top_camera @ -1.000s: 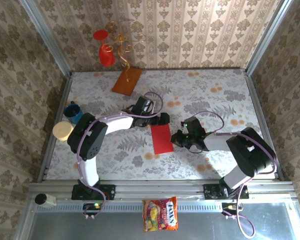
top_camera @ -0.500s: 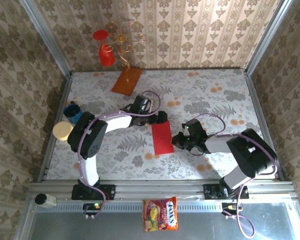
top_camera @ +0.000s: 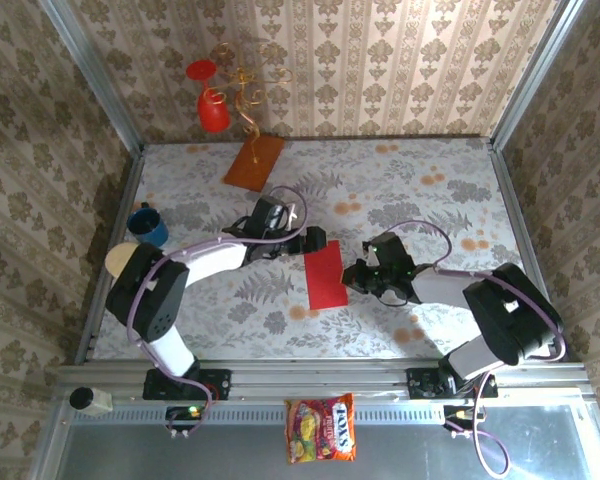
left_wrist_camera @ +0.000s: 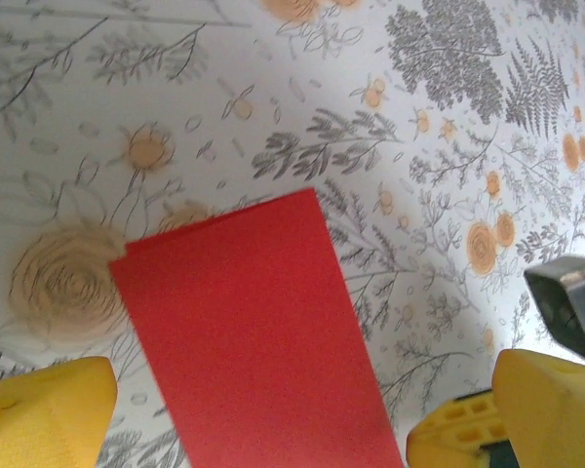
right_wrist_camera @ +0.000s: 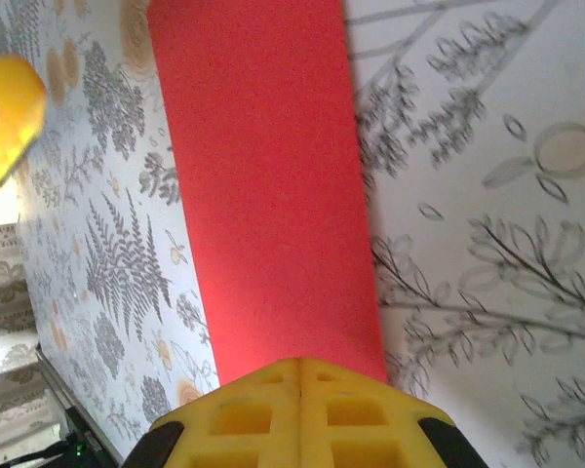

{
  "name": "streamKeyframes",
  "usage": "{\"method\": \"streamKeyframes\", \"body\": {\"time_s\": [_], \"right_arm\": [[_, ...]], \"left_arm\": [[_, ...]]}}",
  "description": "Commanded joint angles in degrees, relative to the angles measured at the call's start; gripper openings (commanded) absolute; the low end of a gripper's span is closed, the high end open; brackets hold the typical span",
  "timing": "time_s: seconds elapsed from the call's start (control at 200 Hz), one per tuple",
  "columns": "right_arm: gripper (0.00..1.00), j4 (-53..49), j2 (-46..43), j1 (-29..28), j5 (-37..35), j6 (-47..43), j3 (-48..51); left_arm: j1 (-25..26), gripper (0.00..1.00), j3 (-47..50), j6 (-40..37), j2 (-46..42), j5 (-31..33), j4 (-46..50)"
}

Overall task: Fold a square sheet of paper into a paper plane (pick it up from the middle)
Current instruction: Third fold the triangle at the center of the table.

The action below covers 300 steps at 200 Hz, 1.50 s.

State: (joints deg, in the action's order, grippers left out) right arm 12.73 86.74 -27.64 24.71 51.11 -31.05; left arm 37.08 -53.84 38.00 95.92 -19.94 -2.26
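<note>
Your left arm has swung its elbow outward, so the left tool (top_camera: 317, 242) hovers wide open and empty at one short end of the paper (top_camera: 325, 278), which stretches lengthwise away from it on the surface (top_camera: 430, 200), while the shut, empty right tool (top_camera: 351, 277) sits at its side edge.

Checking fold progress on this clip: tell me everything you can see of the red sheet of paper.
The red sheet of paper is plain, matte, thin and bright red. It is an oblong, longer than wide, with crisp straight edges. It lies flat on the floral table between the two arms. The open left gripper straddles its far end. The shut right gripper sits at its right edge; whether it presses on the paper is unclear.
</note>
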Motion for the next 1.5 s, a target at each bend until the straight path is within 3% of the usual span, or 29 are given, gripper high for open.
{"method": "streamKeyframes", "body": {"time_s": [0.0,0.465,0.9,1.27,1.495], "right_arm": [[0.0,-1.5,2.2,-0.4,0.5,-1.7,-2.5],[0.0,1.7,14.2,-0.2,0.3,-1.5,-6.5],[0.0,3.9,14.4,-0.2,-0.5,0.5,-4.3],[0.0,4.9,14.5,-0.2,-0.7,1.9,-3.8],[0.0,4.7,14.6,-0.2,-0.8,1.8,-3.5]], "left_arm": [[0.1,1.0,2.9,2.2,-3.1,0.9,-0.3],[1.4,1.0,12.9,8.0,-9.5,0.8,-3.3],[4.4,1.0,13.0,9.5,-7.8,-1.3,-7.7],[5.9,1.0,12.2,11.1,-8.2,4.2,-3.8],[6.9,1.0,11.1,10.7,-6.3,3.3,-4.3]]}}
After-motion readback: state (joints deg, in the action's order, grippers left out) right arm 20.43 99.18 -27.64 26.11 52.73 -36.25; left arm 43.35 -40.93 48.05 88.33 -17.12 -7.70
